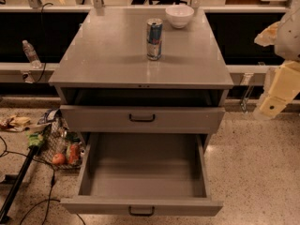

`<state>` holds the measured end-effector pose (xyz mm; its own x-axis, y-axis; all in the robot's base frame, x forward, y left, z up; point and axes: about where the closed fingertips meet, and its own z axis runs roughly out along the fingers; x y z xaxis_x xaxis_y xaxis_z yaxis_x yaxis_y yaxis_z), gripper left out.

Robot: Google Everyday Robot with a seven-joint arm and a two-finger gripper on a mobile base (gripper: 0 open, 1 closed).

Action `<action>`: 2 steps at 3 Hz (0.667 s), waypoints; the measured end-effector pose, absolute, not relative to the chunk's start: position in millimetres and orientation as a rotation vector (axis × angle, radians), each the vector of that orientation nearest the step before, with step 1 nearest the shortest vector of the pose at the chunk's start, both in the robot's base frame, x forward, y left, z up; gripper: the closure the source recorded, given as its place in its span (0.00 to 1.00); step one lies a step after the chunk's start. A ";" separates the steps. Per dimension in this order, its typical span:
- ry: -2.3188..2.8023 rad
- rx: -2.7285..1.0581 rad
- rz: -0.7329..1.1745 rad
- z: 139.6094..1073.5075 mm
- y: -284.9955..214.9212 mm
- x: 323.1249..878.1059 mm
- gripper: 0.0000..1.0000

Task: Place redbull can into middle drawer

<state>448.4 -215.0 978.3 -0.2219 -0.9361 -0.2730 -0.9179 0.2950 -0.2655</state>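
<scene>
one redbull can (154, 39) is set upright, upper centre | middle drawer (140, 205) is pulled out, bottom | gripper (273, 102) is seen at right edge, opening cannot be told

The redbull can (154, 39) stands upright on top of the cabinet (108, 55), a little forward of centre. It's slim, blue and silver, with a small red mark and a silver lid. The middle drawer (145, 175) is pulled well out from the cabinet's front. It's a wide grey-brown tray, deep and plain, with a small black handle on its front panel, and it sits below the upper drawer front (187, 119). My gripper (271, 106) hangs off the cabinet's right side, apart from both.
</scene>
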 end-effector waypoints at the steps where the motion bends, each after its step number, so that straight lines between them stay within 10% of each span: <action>1: 2.024 -1.484 0.159 967.0 -190.9 500.7 0.00; 2: 1.763 -1.269 0.436 972.1 -132.2 586.0 0.00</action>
<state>586.0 -132.2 972.1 -0.0760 -0.5722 -0.8166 -0.8871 0.4128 -0.2067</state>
